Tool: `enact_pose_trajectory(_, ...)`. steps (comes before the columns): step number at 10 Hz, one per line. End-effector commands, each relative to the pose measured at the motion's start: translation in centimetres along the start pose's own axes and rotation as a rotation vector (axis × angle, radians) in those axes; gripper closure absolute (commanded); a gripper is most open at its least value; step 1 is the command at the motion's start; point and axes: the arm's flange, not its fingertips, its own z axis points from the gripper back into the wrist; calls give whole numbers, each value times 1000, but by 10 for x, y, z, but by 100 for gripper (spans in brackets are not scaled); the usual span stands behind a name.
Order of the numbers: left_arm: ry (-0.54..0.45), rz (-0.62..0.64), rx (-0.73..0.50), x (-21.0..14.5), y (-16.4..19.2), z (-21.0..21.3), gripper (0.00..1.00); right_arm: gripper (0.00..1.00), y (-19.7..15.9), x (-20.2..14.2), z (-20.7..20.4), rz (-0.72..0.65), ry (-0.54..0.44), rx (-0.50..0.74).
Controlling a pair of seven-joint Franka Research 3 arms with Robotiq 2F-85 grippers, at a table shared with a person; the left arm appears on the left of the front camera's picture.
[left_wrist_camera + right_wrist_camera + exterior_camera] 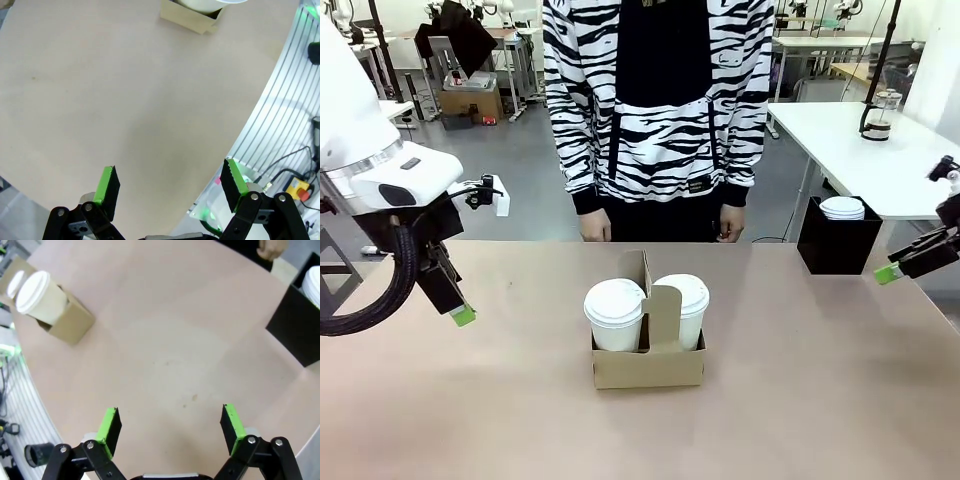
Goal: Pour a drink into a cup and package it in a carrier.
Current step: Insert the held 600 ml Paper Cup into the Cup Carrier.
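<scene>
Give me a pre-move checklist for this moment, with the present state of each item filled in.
1. Left pincer open and holding nothing: ok.
2. Right pincer open and holding nothing: ok.
3. Both pincers apart from the carrier: ok, one hangs at each side of the table.
4. Two lidded cups seated in the carrier's slots, either side of its handle panel: ok.
5. Cups filled with drink: cannot tell, the lids hide the contents.
6. Person's hands off the carrier: ok, they are at the far edge of the table.
</scene>
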Motion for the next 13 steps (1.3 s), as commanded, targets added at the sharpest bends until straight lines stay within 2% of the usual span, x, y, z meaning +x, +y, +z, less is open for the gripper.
enact_pose_trajectory(1,8,4,20,-1,2,0,0,0,-4,-2,3,29,1,9)
enact_pose_trajectory(13,8,4,20,-1,2,0,0,0,-4,-2,3,29,1,9)
